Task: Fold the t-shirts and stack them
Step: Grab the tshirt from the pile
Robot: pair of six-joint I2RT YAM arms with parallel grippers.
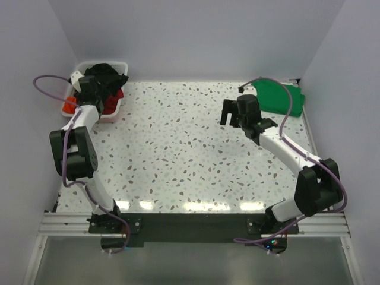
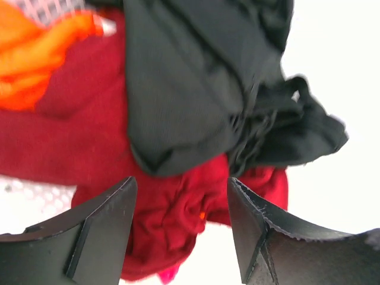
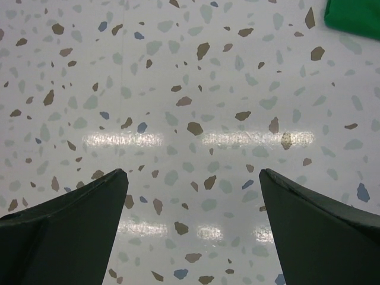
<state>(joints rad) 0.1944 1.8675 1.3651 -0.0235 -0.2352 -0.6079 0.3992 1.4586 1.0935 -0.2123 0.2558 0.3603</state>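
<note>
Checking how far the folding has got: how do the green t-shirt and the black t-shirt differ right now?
The green t-shirt lies flat and folded on the table's far right corner; the black t-shirt is crumpled on top of the basket at far left. The green one lies alone; the black one rests on the dark red t-shirt. Neither is held.

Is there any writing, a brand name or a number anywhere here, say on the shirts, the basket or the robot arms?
None can be read.
Black fabric t-shirt: no print or legible tag.
Dark red fabric t-shirt: plain.
Orange fabric t-shirt: plain.
Folded green fabric t-shirt: plain.
White slatted plastic basket and both arms: no legible markings.
</note>
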